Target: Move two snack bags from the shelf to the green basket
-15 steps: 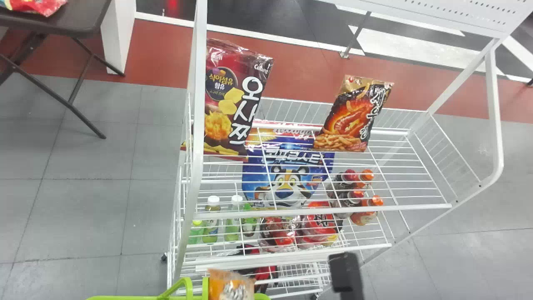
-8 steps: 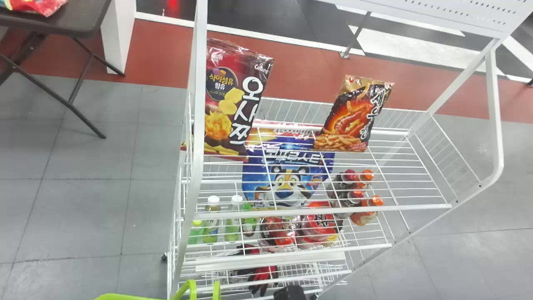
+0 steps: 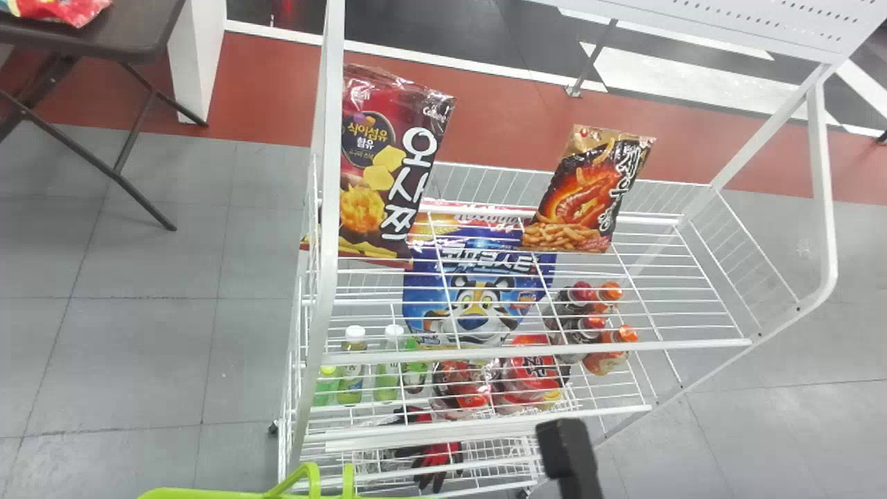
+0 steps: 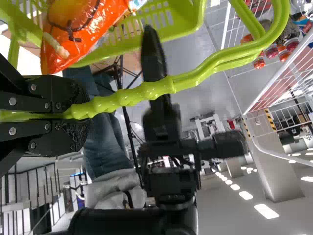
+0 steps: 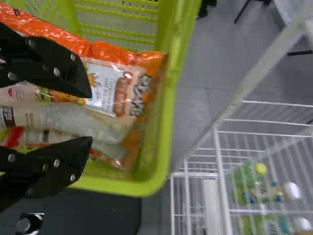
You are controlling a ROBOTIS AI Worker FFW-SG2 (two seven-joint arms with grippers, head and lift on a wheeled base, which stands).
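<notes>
At the green basket [image 5: 173,98], we are clamping its ribbed handle [image 4: 132,95] between the jaws of our left gripper [image 4: 80,110], and we are holding the jaws of our right gripper [image 5: 91,115] apart over the load. Beneath them, an orange bag [image 5: 142,93] is lying beside a beige bag [image 5: 83,120] inside the basket. Beyond, on the shelf [image 3: 540,350], a big red bag [image 3: 388,166] is standing at the left end, partly behind the upright, and a shrimp bag [image 3: 582,194] is leaning farther right. With at least two bags lying in the basket, we are judging the transfer to be near its end. We are expecting each bag to be light and soft, its glossy film slippery, its puffed body giving under pressure and its snacks crumbling if squeezed. For any bag on the shelf, we are favouring the flat top edge, pinching it gently and lifting straight up, clear of the wires. The handle, looking stiff and knobbly, is offering the firmer grip, and we are favouring its middle for balance.
</notes>
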